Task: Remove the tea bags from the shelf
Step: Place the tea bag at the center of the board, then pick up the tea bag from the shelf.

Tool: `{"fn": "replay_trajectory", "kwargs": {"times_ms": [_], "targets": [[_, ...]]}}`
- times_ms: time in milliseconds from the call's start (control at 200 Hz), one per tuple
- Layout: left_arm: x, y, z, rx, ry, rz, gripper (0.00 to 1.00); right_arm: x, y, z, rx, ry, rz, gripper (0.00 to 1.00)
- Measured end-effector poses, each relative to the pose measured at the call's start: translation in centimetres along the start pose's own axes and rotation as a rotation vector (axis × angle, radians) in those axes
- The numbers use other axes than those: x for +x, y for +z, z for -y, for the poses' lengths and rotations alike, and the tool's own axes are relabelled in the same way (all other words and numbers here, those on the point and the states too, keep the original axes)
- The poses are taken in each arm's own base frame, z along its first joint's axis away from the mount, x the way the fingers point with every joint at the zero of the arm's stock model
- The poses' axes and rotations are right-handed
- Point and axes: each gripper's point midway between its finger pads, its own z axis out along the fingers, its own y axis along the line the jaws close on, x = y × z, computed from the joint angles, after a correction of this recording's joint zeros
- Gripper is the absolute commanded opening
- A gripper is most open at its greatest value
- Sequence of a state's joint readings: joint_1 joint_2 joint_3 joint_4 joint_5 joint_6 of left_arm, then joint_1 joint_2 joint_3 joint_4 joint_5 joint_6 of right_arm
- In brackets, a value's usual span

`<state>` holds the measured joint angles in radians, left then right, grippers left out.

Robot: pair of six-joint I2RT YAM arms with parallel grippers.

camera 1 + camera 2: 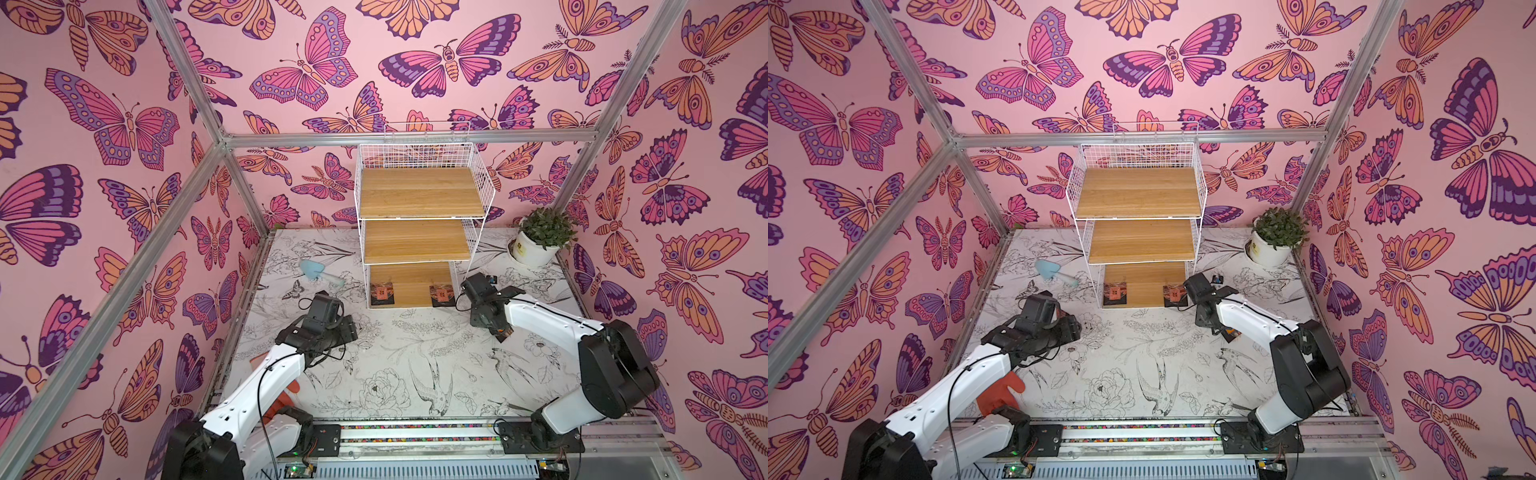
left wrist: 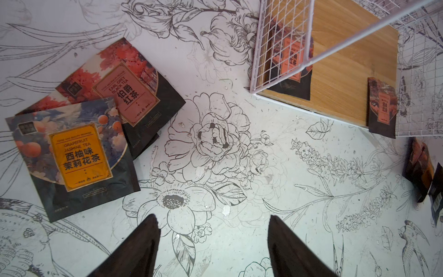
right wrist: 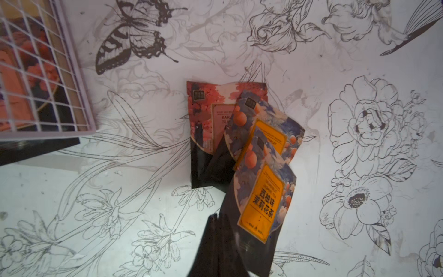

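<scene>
A staged robot test cell: an aluminium frame (image 1: 311, 139) hung with butterfly-print walls (image 1: 104, 124), a flower-printed bench (image 1: 395, 353), and a left arm (image 1: 257, 382) and right arm (image 1: 548, 320) bolted to a rail (image 1: 415, 434).

Orange glove (image 1: 1005, 390) half under the left arm (image 1: 967, 374), tea bag (image 2: 291, 57) veiled behind the shelf (image 2: 347, 60) grid, its label too small for us in both top views.

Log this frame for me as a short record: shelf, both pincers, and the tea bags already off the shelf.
shelf: two tea bags on lowest board, none seen higher up
left pincer: open, empty
right pincer: shut on orange-label tea bag
pile by left pincer: three bags on table
pile by right pincer: two bags on table
</scene>
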<state>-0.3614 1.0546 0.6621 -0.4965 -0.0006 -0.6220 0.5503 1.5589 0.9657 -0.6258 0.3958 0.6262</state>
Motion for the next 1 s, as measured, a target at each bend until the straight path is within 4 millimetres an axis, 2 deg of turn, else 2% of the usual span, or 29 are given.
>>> {"fn": "replay_trajectory", "kwargs": {"times_ms": [325, 431, 536, 656, 741, 821, 886, 1001], "targets": [[1.3, 0.6, 1.0, -0.011, 0.047, -0.03, 0.74, -0.2, -0.3, -0.2, -0.025, -0.007, 0.015, 0.38], [1.8, 0.5, 1.7, -0.012, 0.08, -0.022, 0.74, -1.0, -1.7, 0.0, -0.052, 0.006, 0.053, 0.44], [2.4, 0.3, 2.9, -0.013, 0.134, -0.002, 0.75, -2.3, -4.4, 0.7, -0.102, 0.047, 0.128, 0.52], [3.0, 0.1, 5.4, 0.003, 0.218, 0.037, 0.76, -4.2, -7.7, 2.3, -0.16, 0.125, 0.226, 0.62], [3.1, 0.4, 7.7, 0.016, 0.276, 0.066, 0.77, -5.1, -9.2, 3.6, -0.179, 0.167, 0.275, 0.66], [3.3, 1.4, 10.1, 0.029, 0.325, 0.076, 0.79, -5.6, -9.7, 4.8, -0.189, 0.203, 0.292, 0.68], [3.6, 2.7, 12.2, 0.039, 0.364, 0.068, 0.87, -6.0, -9.7, 6.0, -0.186, 0.241, 0.293, 0.69], [4.2, 5.0, 16.3, 0.063, 0.43, 0.048, 0.88, -6.3, -9.9, 7.8, -0.181, 0.294, 0.296, 0.7]]}}
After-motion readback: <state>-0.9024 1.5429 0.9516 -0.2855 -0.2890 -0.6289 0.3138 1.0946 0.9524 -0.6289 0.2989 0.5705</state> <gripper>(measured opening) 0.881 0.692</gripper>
